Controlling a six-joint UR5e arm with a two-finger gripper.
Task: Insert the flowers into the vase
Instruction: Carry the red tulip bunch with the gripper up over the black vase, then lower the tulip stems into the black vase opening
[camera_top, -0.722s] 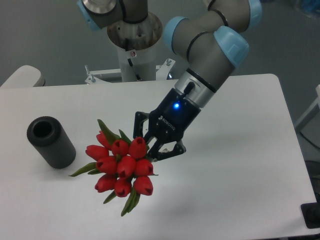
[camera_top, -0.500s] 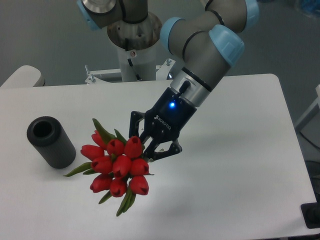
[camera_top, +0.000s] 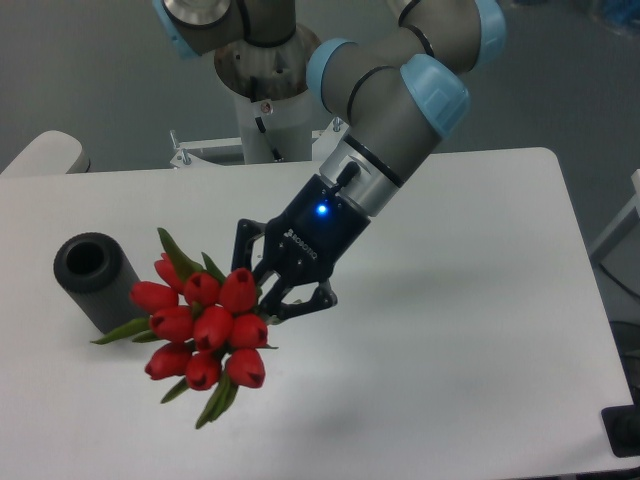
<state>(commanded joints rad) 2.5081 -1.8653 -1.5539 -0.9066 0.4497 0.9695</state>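
The tool (camera_top: 268, 296) was clamped on the stems of the flowers (camera_top: 200, 325), holding the bunch above the desk (camera_top: 450, 330) with the red buds facing the camera. The bunch hung just right of the vase (camera_top: 92, 279), which stood on the desk with its round opening showing, one leaf overlapping its lower side.

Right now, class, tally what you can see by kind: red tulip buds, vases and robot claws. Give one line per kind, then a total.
Red tulip buds in the flowers: 10 visible, more may be hidden behind them
Vase: 1, dark grey, standing on the white table
Claw: 1, shut on the flowers
Total: 12
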